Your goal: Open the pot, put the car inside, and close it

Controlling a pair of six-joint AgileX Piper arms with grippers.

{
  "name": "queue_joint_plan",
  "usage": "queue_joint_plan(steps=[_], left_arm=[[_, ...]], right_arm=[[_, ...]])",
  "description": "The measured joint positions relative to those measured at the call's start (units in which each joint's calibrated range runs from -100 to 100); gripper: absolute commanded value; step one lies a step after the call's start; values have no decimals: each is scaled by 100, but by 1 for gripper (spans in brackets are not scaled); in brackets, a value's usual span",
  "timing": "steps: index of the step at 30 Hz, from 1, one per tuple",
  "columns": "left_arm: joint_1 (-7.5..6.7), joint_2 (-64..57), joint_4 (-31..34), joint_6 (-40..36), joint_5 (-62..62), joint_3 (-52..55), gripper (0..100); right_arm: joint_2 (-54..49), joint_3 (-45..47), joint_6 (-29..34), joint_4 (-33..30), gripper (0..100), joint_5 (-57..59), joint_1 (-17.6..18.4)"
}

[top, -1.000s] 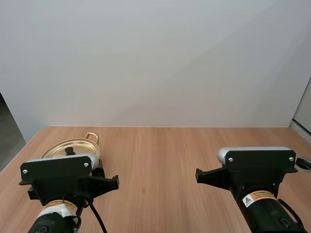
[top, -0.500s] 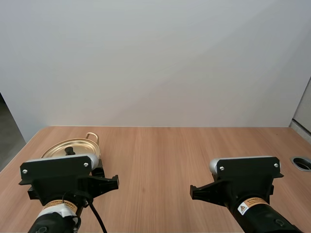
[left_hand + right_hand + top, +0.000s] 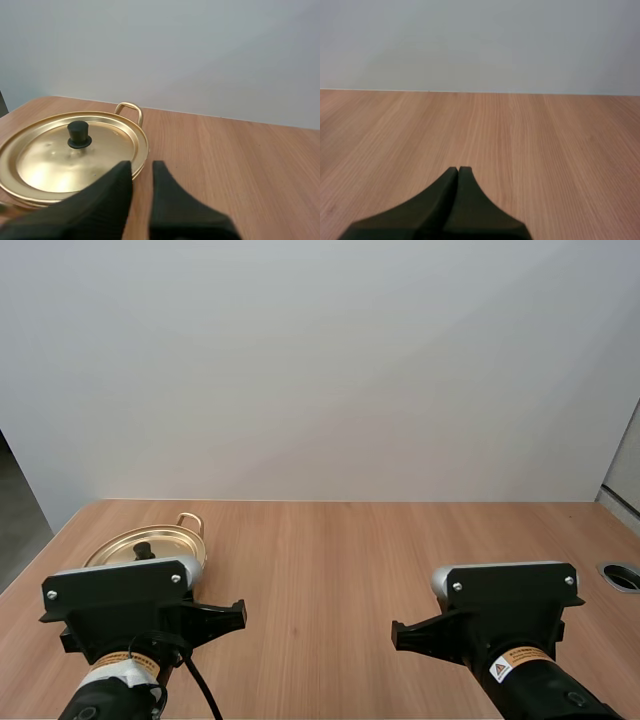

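Now, one lidded pot (image 3: 143,151) — left claw (image 3: 141,168) slightly spread; right claw (image 3: 458,170) pressed together

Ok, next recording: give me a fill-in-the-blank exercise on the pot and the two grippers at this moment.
1. The lid rests ___ the pot, so the pot is closed.
2. The knob on the lid is coloured ___.
3. The left gripper, beside the pot, has its fingers ___.
4. The right gripper, over the bare table, is ___.
Missing words: on; black; open; shut.
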Motion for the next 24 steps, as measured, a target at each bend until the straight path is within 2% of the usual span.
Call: queue_joint_plan(steps=[24], left_arm=[[0,0,0,-10,0,0,0]], right_arm=[[0,0,0,-45,0,0,0]])
